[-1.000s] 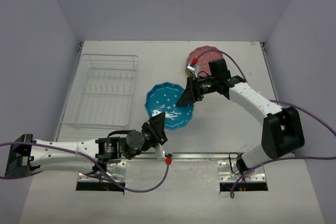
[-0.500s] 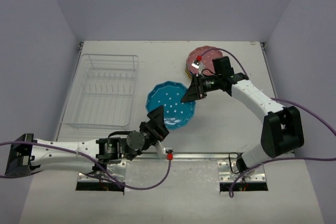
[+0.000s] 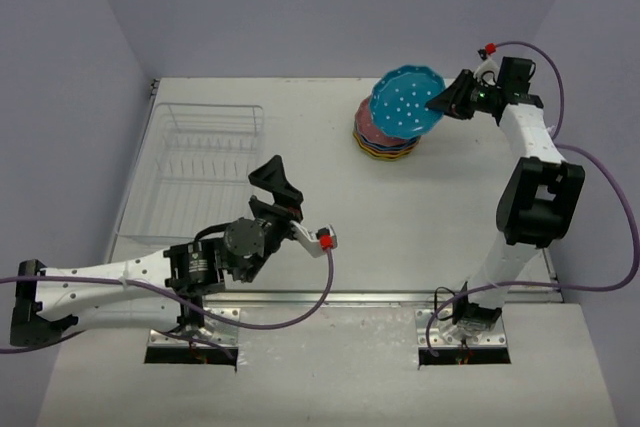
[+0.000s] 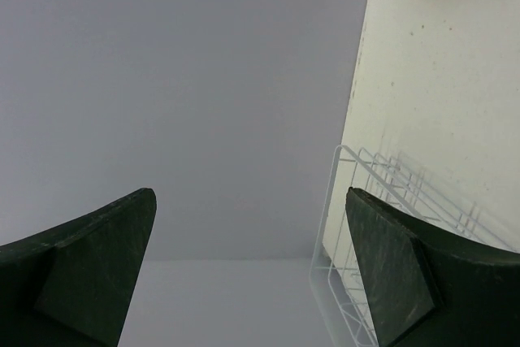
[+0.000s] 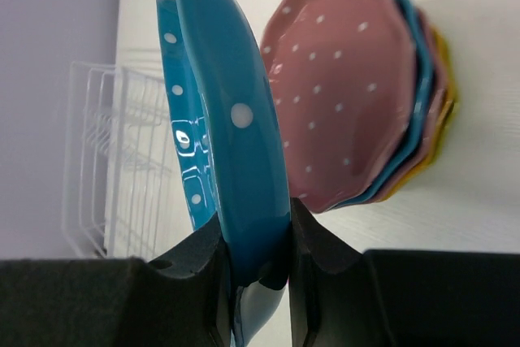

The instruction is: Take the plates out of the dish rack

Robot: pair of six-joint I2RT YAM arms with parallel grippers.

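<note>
From above, the blue plate (image 3: 405, 102) pinched in my right fingers (image 5: 199, 270) covers most of the stack (image 3: 384, 150). Only slivers of pink, orange and yellow rim show at its near-left side, too little for me to count the plates. My right wrist camera shows the lower plates only as thin coloured edges behind the pink plate (image 5: 341, 87), whose far rim is blurred. The blue plate also screens part of the dish rack (image 5: 101, 144), and both fingers run off the bottom of that view. In my left wrist view the top edge clips the stack. The bottom edge cuts the rack, which lies partly behind my left fingers (image 4: 390, 270), themselves cut off below.
</note>
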